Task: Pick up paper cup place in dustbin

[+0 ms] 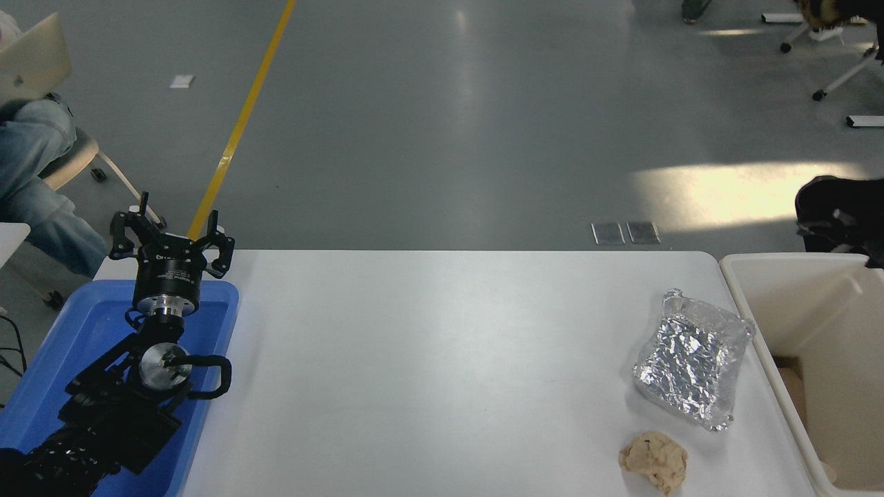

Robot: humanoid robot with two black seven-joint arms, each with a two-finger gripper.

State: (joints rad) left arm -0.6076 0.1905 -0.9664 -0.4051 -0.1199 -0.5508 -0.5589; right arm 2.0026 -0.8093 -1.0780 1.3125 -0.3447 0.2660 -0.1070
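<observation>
Sitting parked over the blue tray, the left gripper has its fingers spread and empty. No paper cup shows on the table; the dustbin lies far right, nearer the unseen right arm.

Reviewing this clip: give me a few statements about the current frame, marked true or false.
1. The foil packet lies in the blue tray. False: it lies on the white table, near the dustbin.
2. The left gripper is over the blue tray's far end. True.
3. A paper cup stands on the table. False: none is visible there.
4. The crumpled paper ball lies nearer the camera than the foil packet. True.
</observation>
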